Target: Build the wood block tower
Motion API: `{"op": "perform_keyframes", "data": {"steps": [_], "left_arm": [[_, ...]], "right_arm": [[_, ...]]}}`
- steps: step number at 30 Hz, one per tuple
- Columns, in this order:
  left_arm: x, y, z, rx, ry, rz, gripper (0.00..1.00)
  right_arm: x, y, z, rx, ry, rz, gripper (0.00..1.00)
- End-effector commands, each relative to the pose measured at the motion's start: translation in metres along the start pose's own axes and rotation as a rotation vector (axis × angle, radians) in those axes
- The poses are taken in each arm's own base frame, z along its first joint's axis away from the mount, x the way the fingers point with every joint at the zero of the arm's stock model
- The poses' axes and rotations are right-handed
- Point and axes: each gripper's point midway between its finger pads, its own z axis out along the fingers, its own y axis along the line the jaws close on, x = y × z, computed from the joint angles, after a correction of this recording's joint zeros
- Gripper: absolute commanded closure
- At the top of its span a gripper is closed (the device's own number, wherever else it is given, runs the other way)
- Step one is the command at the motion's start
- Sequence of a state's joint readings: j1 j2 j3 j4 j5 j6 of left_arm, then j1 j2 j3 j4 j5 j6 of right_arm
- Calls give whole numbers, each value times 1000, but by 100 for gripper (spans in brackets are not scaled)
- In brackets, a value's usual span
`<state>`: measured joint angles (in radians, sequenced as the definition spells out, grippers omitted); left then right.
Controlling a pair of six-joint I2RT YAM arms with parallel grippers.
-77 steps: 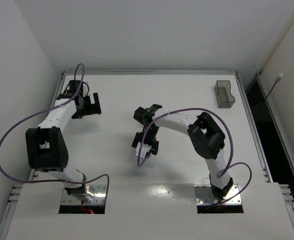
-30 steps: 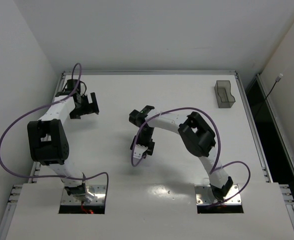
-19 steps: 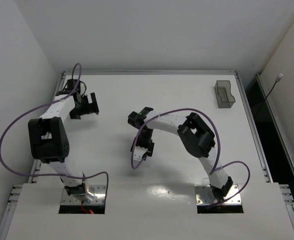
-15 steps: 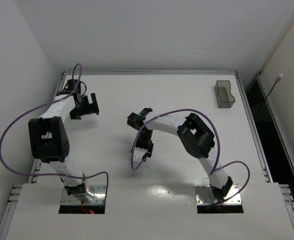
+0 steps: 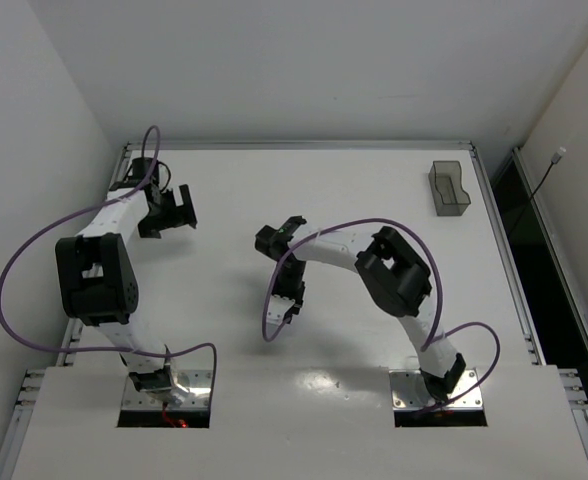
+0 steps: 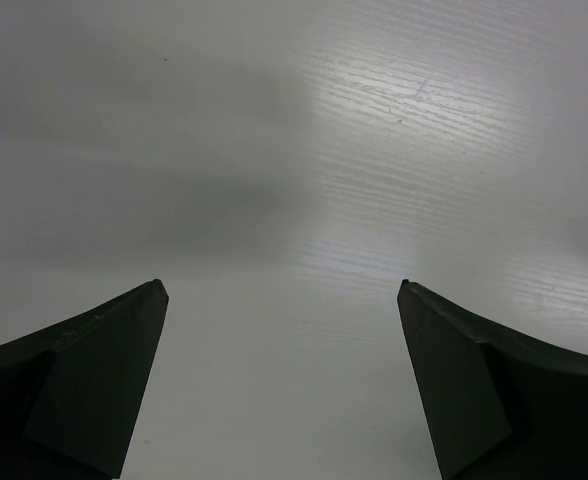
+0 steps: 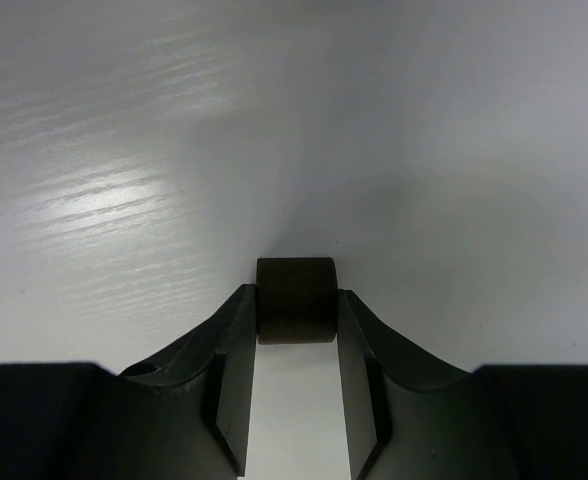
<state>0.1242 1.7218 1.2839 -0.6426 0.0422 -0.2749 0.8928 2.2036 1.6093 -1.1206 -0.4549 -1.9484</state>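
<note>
My right gripper is shut on a small dark brown wooden block, held at the fingertips above the white table. In the top view this gripper points down near the table's middle, and the block cannot be made out there. My left gripper is open and empty at the far left of the table. In the left wrist view only bare table shows between its fingers. No tan column or other wooden blocks show in any view.
A smoky-grey see-through plastic tray stands at the back right of the table. A purple cable loops down beside the right gripper. White walls close in the table at the left and back.
The right gripper has moved down slightly and closed on the dark block. The left gripper has shifted slightly to the left and back.
</note>
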Motion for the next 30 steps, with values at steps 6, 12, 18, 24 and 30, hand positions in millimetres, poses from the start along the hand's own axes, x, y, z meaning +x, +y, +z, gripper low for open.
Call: {"op": "perform_keyframes", "data": {"steps": [6,12,18,24,30], "left_arm": [[-36,-4,-36,-47,-177,-60,0],[-26,-6,-48,-59,-216,-54,0],[-31,-1,-53,-88,-248,-59,0],[-29,0,-54,-89,-248,-50,0],[-25,1,-56,-89,-249,-50,0]], "right_arm": [[-25,-75,-89,533,-12,459,100],[-7,-97,-189,961,-88,1248,100],[43,-63,-207,1143,-148,1980,100],[66,-46,-261,1531,-125,2141,100],[86,-44,-258,1543,-200,2258,100]]}}
